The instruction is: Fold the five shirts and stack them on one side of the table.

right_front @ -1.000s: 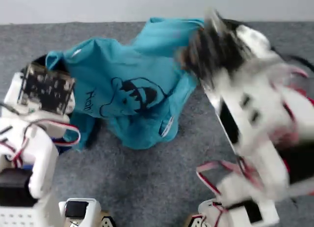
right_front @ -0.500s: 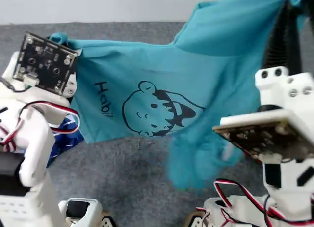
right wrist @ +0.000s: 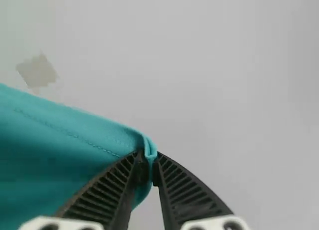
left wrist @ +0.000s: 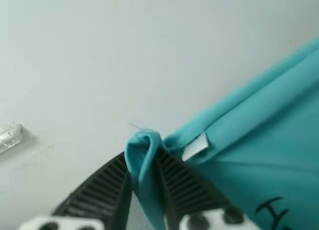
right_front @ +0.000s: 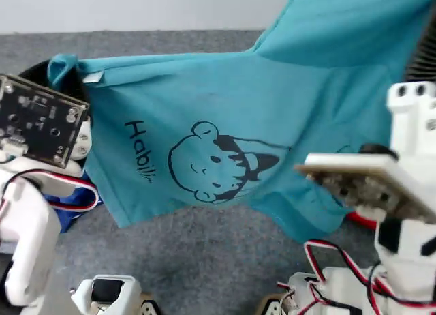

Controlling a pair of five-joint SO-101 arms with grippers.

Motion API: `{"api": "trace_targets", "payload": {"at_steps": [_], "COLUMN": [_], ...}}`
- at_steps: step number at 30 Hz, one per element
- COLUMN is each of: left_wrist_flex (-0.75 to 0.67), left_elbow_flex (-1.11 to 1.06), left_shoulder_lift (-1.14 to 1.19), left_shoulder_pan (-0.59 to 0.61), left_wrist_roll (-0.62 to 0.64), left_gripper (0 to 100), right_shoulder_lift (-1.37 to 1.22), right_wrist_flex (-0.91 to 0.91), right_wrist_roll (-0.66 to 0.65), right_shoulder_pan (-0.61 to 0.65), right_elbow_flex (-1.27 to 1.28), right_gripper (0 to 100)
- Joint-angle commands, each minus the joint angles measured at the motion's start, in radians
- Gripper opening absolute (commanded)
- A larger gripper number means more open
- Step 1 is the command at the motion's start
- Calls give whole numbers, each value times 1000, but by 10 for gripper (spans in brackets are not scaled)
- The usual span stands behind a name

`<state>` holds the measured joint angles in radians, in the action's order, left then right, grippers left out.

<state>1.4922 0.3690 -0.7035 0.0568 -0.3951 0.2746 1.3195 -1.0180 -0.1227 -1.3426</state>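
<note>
- Above the grey bench (right_front: 204,260), a teal shirt (right_front: 225,110) is hanging spread out between the two arms, its printed cartoon face showing toward the high camera.
- The left hand (left wrist: 144,158) is pinching a bunched corner of the shirt, just beside the white label (left wrist: 195,146).
- The right hand (right wrist: 145,163) is clamping a small fold at the shirt's opposite stitched edge.
- The shirt's lower edge is drooping toward the bench, near a blue cloth (right_front: 67,216) lying by the left arm.
</note>
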Motion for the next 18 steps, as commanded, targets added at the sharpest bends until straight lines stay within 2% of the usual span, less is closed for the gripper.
{"api": "trace_targets", "payload": {"at_steps": [1,7,14,18], "left_wrist_flex": [5,61,144,146], "left_elbow_flex": [27,24,21,-51], "left_shoulder_lift": [8,-61,-98,-101], "left_shoulder_pan": [64,71,-58,-98], "left_wrist_roll": [-14,-14,-14,-11], "left_gripper": [13,13,13,13], "right_shoulder_lift": [7,68,85,88], "right_wrist_flex": [-21,5,130,225], "right_wrist_roll": [32,46,48,46], "right_shoulder_pan": [-71,-99,-96,-15], "right_elbow_flex": [-21,-12,-11,44], "right_gripper": [10,10,10,10]}}
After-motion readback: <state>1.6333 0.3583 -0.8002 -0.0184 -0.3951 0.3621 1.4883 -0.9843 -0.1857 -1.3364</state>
